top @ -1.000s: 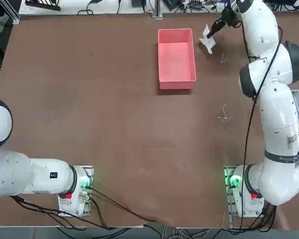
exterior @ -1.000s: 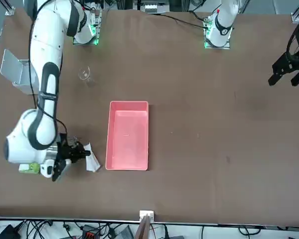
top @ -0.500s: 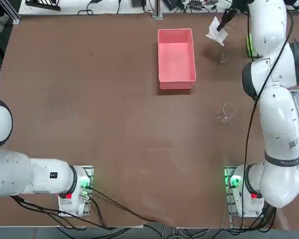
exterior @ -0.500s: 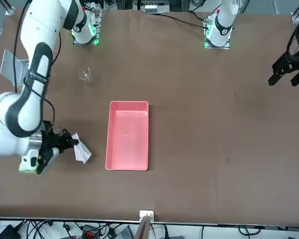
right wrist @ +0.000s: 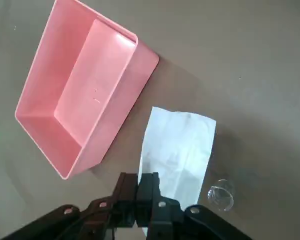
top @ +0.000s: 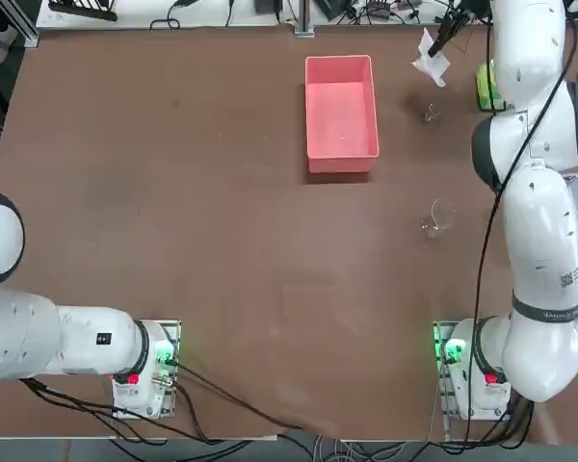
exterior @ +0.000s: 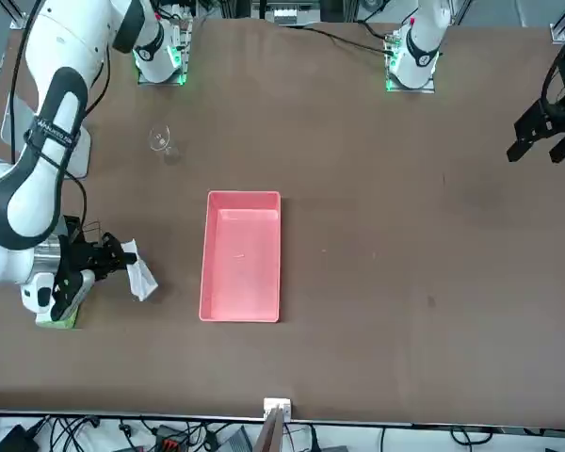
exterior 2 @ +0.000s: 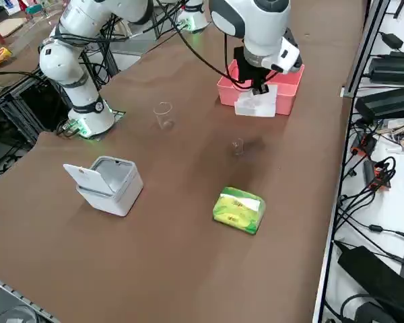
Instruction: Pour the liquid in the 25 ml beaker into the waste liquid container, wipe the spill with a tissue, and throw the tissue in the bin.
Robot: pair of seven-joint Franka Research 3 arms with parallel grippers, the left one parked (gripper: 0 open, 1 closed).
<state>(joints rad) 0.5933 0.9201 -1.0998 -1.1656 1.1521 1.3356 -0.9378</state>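
Note:
My right gripper (top: 444, 32) is shut on the tissue (top: 430, 58), a white crumpled sheet that hangs from it above the table, to the right of the pink box (top: 341, 104). The wrist view has the tissue (right wrist: 177, 147) dangling from the closed fingertips (right wrist: 144, 186), with the 25 ml beaker (right wrist: 221, 194) on the table beneath. That tiny clear beaker (top: 431, 114) stands upright, apart from the gripper. From the side, the tissue (exterior 2: 256, 102) hangs in front of the pink box (exterior 2: 286, 84).
A larger clear beaker (top: 436, 217) stands nearer the arm's base. The lime-green tissue pack (exterior 2: 239, 210) lies near the table's right edge. A white bin (exterior 2: 108, 183) with its lid open sits at the right side, closer to the robot.
The gripper has carried the tissue up and away from the pink box, toward the robot's right and the table's far edge. The beakers have not moved.

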